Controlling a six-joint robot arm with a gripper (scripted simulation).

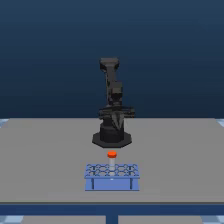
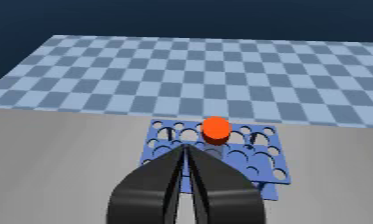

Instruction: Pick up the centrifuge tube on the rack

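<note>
The grey bench (image 1: 45,160) runs wide from the exterior view's left edge to its right, and most of it lies bare on both sides of the middle. Its near edge passes just in front of the rack (image 1: 111,178), so there is little room on that side and plenty to the left, right and beyond.

The light-blue rack stands near the middle of the near edge, with rows of round holes on top and two dark upright marks on its front face. I can read no writing or brand on it. The centrifuge tube (image 2: 215,128) stands upright in a hole along the rack's far row, near the middle of that row; its orange-red cap shows clearly, and a good part of the pale body shows above the rack.

Behind the rack, well apart from it, the black arm (image 1: 112,100) rises from its round base. In the wrist view the gripper (image 2: 186,150) hangs above the rack, just near of the cap, its dark fingers (image 2: 156,180) drawn together to a narrow slit and holding nothing.
</note>
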